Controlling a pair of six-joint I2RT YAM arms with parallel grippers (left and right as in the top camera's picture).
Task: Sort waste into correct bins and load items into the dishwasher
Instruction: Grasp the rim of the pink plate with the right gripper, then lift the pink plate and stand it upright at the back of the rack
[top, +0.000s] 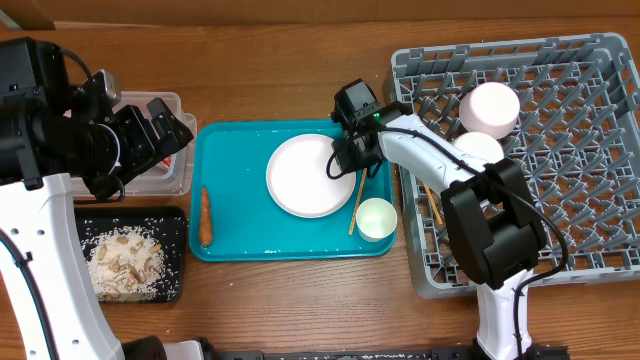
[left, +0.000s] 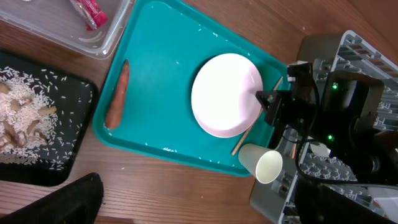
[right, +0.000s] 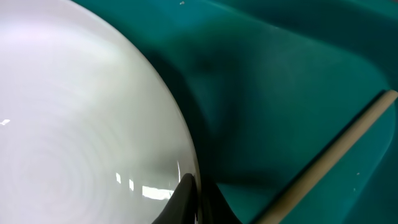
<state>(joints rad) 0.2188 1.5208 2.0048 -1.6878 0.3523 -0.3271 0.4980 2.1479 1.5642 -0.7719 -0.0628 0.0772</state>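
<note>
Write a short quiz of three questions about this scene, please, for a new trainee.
1. How many bowls are in the dish rack?
2. True or false: the carrot lies on the teal tray.
3. The rice scraps lie in: A) the clear tub, B) the black tray, C) the dish rack.

Key: 1) two; 2) true; 3) B.
</note>
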